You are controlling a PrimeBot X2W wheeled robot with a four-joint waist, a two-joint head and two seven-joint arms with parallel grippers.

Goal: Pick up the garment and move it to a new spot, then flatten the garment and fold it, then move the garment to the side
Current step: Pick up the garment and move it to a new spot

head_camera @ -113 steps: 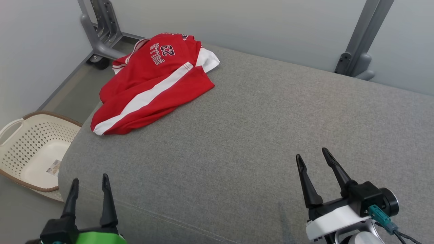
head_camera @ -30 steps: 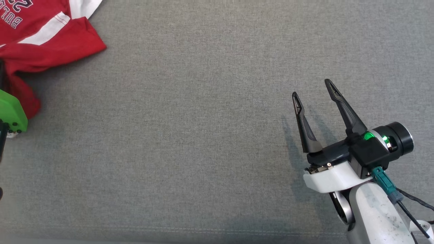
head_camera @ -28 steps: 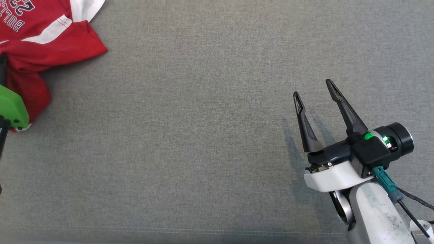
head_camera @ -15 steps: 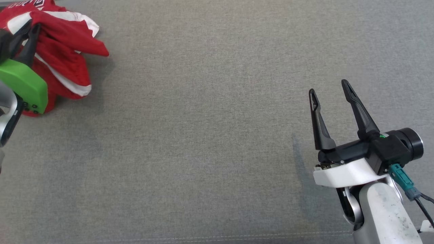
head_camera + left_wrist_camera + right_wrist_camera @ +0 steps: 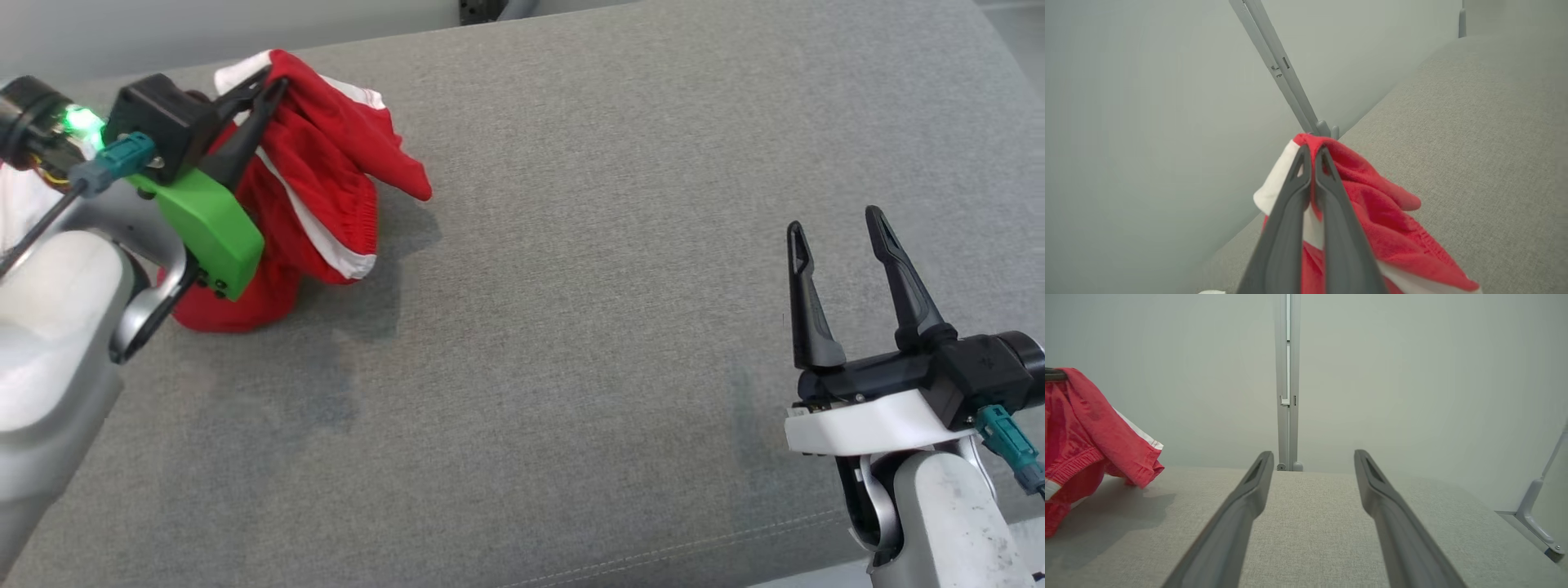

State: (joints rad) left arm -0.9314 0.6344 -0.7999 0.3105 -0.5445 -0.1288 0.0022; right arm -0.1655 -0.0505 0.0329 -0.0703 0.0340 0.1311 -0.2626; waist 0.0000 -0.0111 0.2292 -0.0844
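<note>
**Red garment held up at the left end of a grey cushion**

A plain pale wall [image 5: 1412,375] closes the room behind the work, without marks or fittings apart from grey metal framing. One upright post [image 5: 1287,375] stands against it right at the back edge of the cushion, and an angled foot bracket [image 5: 1539,535] shows low at the far right of the right wrist view.

The cushion [image 5: 612,245] is a broad, flat pad covered in grey woven fabric, with rounded edges and a stitched seam [image 5: 694,547] running along its near side. Soft shadows lie on the weave under the cloth and beside the right arm.

The garment [image 5: 326,188], red with white stripes and an elastic hem, hangs bunched toward the cushion's left rear part. Its lower folds seem to rest on the fabric.

The left gripper [image 5: 273,82] is clamped on the garment's top fold, fingers pressed together. The right gripper [image 5: 833,220] hovers over the right side, well apart from the cloth, fingers spread and holding nothing.
</note>
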